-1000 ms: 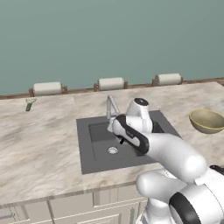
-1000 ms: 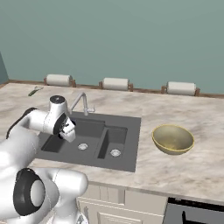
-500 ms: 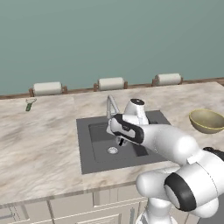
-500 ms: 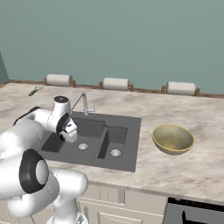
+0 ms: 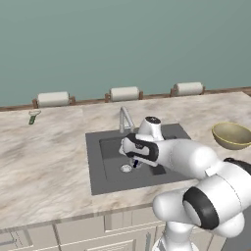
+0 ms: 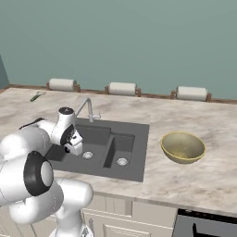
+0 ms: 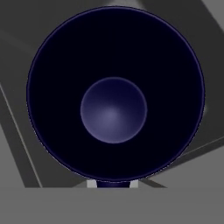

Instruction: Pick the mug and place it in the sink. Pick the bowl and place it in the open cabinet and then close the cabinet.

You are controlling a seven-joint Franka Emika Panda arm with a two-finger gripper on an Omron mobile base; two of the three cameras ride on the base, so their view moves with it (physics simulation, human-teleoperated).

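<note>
At the far left of the left base view I see a small green-handled peeler (image 5: 33, 116) lying on the marbled beige worktop (image 5: 44, 162), well apart from everything else. Along the back edge, three white paper-towel rolls (image 5: 124, 93) sit on wooden holders.

Moving toward the middle, the dark grey rectangular double-basin sink (image 5: 100, 171) sits with its chrome faucet (image 5: 125, 119) at the rear rim. My gripper (image 5: 134, 163) hangs low over the large basin, just beside the round drain (image 5: 126, 168). In the right base view the gripper (image 6: 75, 149) shows at centre left, over the same basin.

From the hand view, I look straight down into the small dark navy-black cylindrical mug (image 7: 114, 94); its round mouth takes up most of the frame, the paler bottom at the centre. The fingers are clamped narrowly on the mug at the bottom edge of that frame, where the rim meets them. Grey sink surfaces show around it; I cannot tell whether the mug touches the basin floor.

At the right of both base views, the wide shallow olive-tan bowl (image 6: 182, 147) rests on the worktop, well apart from the sink.
</note>
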